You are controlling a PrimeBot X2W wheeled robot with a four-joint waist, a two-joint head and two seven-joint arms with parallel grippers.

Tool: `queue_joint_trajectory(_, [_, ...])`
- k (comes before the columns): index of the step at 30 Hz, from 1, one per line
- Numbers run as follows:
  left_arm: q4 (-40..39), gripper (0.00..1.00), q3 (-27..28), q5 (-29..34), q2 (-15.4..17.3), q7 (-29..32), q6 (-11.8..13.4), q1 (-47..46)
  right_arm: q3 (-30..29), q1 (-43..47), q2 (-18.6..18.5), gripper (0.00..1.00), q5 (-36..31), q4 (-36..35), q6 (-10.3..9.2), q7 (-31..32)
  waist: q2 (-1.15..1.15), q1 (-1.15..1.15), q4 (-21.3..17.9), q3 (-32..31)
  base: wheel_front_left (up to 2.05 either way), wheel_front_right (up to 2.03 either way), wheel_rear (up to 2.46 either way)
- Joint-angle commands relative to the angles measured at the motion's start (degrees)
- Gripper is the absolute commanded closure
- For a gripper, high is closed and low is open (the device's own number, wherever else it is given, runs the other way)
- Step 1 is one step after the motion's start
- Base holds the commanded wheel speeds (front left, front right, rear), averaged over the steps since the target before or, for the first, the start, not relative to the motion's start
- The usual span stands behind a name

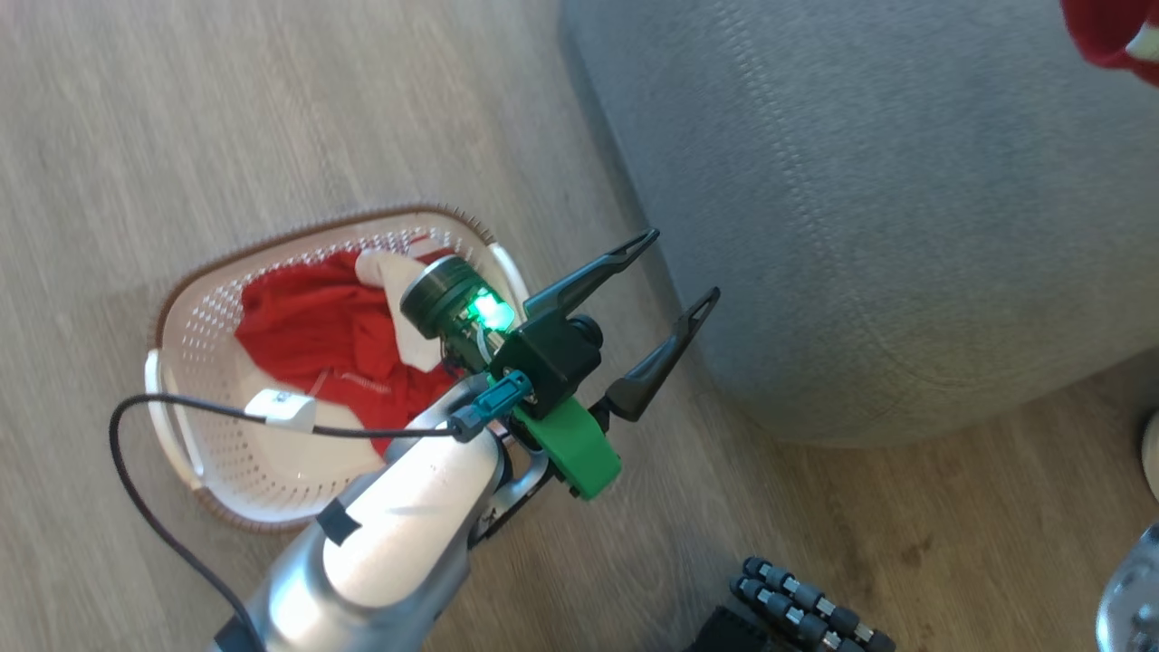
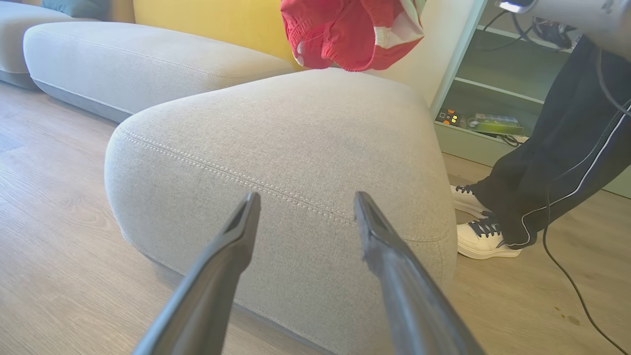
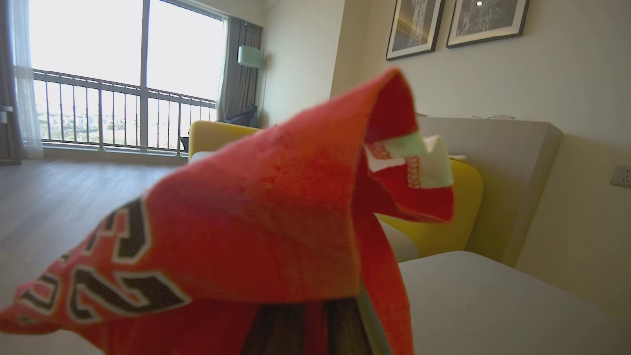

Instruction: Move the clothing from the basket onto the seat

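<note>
The clothing [image 1: 317,335] is split. One red piece with white trim lies bunched in the basket [image 1: 195,317] on the wood floor [image 1: 181,109], and the jersey [image 3: 256,231] hangs in the air over the far end of the seat [image 1: 860,226].

The basket stands near the seat's rounded corner but does not touch it. Past the seat, a person's leg [image 2: 557,148] in dark trousers and white shoes [image 2: 485,239] stands in front of a pale green shelf [image 2: 493,88]. A yellow chair [image 3: 463,207] sits behind the cushion.

My left gripper [image 1: 683,266] hovers between basket and seat, its forearm crossing over the basket's near side. Its two fingers are spread wide, hold nothing, and point at the seat's stitched edge.

My right gripper [image 3: 320,335] is raised above the seat. The jersey is draped over it, its black-and-white number facing my wrist camera. The dark fingers [image 3: 286,330] show close together under the cloth with a strip of red pinched between them.
</note>
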Motion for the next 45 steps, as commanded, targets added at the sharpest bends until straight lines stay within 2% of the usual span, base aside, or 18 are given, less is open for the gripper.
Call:
queue_joint_trajectory(1, [-2.36,0.0,1.15,0.87,0.46,-0.54,-0.08,-1.41,-0.53,-2.07,-2.22,1.0,-0.42,0.38,0.4,-0.36,0.0,-0.02,1.69,1.96,0.0,0.0,0.0])
queue_joint_trajectory(10, [-3.4,0.0,0.78,1.53,2.21,-0.54,-0.08,-2.51,-7.18,-14.34,-8.64,1.0,-1.6,18.85,0.4,-0.36,0.0,-0.02,3.64,6.24,0.0,0.0,0.0])
queue_joint_trajectory(15, [-2.8,0.0,1.54,1.79,2.49,-0.54,-0.08,-2.38,-7.02,-20.69,-11.91,1.0,-2.94,28.96,0.4,-0.36,0.0,-0.02,4.7,8.3,0.0,0.0,0.0])
queue_joint_trajectory(22, [-3.15,0.0,1.96,2.13,2.34,-0.54,-0.08,-2.34,-6.34,-25.03,-12.93,1.0,-4.03,31.88,0.4,-0.36,0.0,-0.02,5.74,9.79,0.0,0.0,0.0])
queue_joint_trajectory(30, [-3.01,0.0,3.06,2.83,1.85,-0.54,-0.08,-2.79,-7.42,-23.6,-12.4,1.0,-8.33,34.81,0.4,-0.36,0.0,-0.02,6.68,10.84,0.0,0.0,0.0])
queue_joint_trajectory(33, [-2.98,0.0,2.97,2.97,1.91,-0.54,-0.08,-2.68,-7.83,-22.75,-12.19,1.0,-10.14,37.99,0.4,-0.36,0.0,-0.02,6.69,10.92,0.0,0.0,0.0])
queue_joint_trajectory(36, [-2.89,0.0,3.28,2.91,1.97,-0.54,-0.08,-2.36,-7.67,-22.14,-12.26,0.99,-12.97,44.6,0.4,-0.31,0.0,-0.02,6.51,10.66,0.0,0.0,0.0])
queue_joint_trajectory(37, [-2.86,0.0,3.4,2.92,1.97,-0.54,-0.08,-2.23,-7.86,-22.32,-12.5,0.59,-13.67,46.55,0.4,-0.25,0.0,-0.02,6.43,10.6,0.0,0.0,0.0])
queue_joint_trajectory(38, [-2.82,0.0,3.47,2.94,1.95,-0.54,-0.08,-2.12,-8.3,-22.64,-12.73,0.0,-14.09,47.98,0.4,-0.23,0.0,-0.02,6.38,10.52,0.0,0.0,0.0])
queue_joint_trajectory(45, [-2.53,0.0,3.77,2.45,1.65,-0.54,-0.08,-1.44,-9.54,-24.17,-14.09,0.0,-16.51,53.22,0.4,-0.24,0.0,-0.02,5.78,9.1,0.0,0.0,0.0])
